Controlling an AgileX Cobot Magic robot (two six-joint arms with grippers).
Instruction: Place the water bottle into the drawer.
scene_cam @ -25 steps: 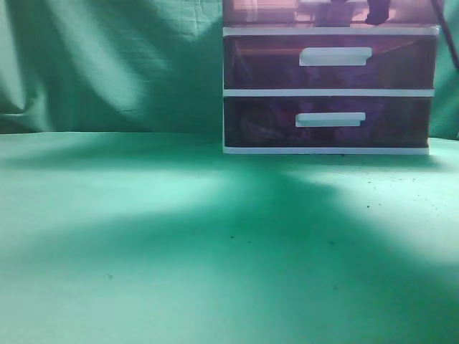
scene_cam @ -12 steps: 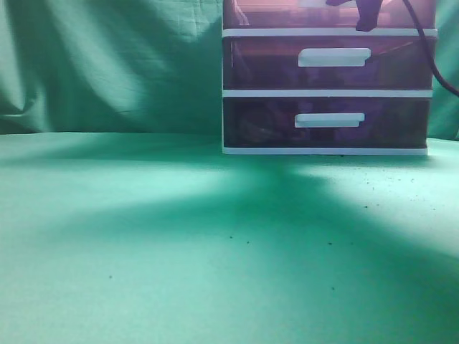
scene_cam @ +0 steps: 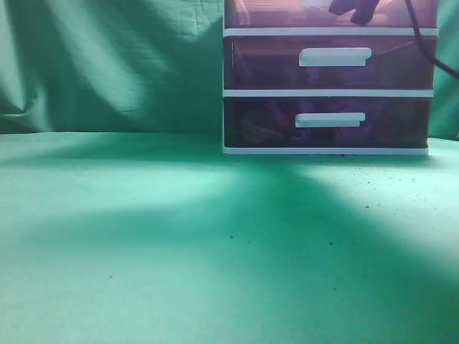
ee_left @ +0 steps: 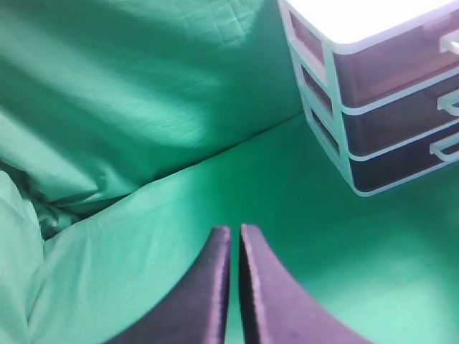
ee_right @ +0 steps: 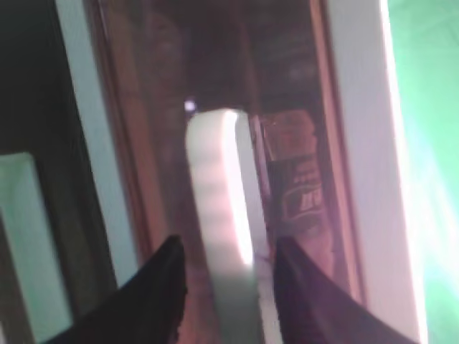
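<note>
The top drawer of the white-framed unit is at the top edge of the exterior view, and its front looks flush with the frame. My right gripper is in front of it. In the right wrist view my right gripper is open, with the drawer's white bar handle between its jaws. I cannot tell whether they touch. A dark label, seemingly the water bottle's, shows through the translucent front. My left gripper is shut and empty over the green cloth, far left of the unit.
Two identical lower drawers sit beneath the top one. The unit stands at the back right of a green cloth-covered table. A green cloth backdrop hangs behind. A dark cable runs down past the unit's right side.
My right gripper has shifted a little to the left along the top drawer's front. The top drawer's front looks darker than a second ago. The left gripper's motion is not shown.
</note>
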